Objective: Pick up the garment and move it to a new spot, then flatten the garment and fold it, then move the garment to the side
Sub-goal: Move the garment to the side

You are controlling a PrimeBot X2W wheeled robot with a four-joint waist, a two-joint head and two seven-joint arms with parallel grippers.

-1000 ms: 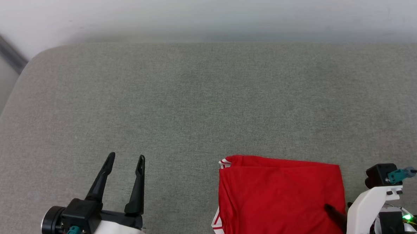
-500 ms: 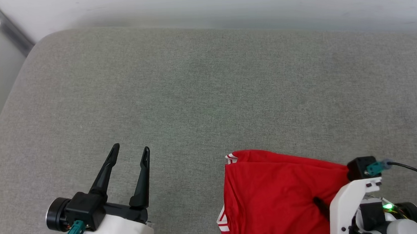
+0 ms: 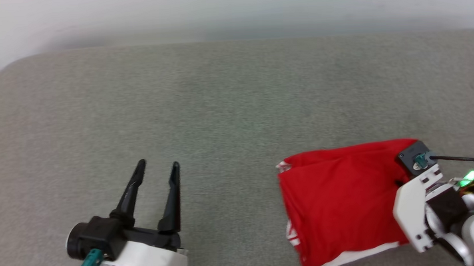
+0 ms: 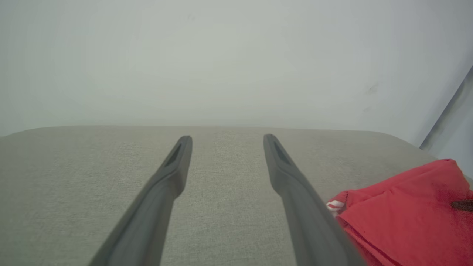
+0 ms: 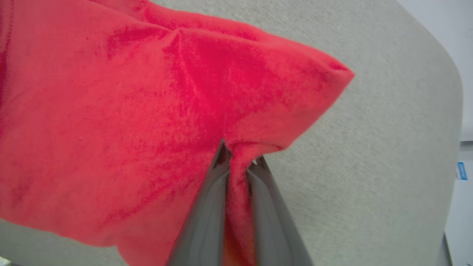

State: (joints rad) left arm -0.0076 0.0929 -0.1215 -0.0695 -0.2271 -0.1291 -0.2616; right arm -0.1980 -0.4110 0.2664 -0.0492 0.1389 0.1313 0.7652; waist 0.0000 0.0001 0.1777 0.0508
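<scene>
From the head view we see a broad grey pad (image 3: 220, 109) with a fine woven cover and rounded corners. It reaches back to a plain pale wall (image 3: 231, 9). The left end effector (image 3: 158, 163) hangs over bare pad at lower left, its two long dark fingers spread wide with nothing between them. The garment (image 3: 344, 200) lies at lower right, well apart from it. It is a thin red cloth folded into a rough slab, with a white band along its near edge and red-and-white striping at its left corners. The right arm's white wrist housing (image 3: 414, 209) covers the garment's right edge, with a green light and a dark cable on it. The fingers there are hidden from us.

From the left wrist view we look along the open fingers across the pad to the wall. The garment's bunched corner and a bit of striped trim sit to the right.

The right wrist view gives what the head view hides. The right end effector (image 5: 241, 157) is closed narrow on a pinched fold of the garment, and the red cloth is drawn into creases running to the fingertips, with a corner peaking over the grey pad.
</scene>
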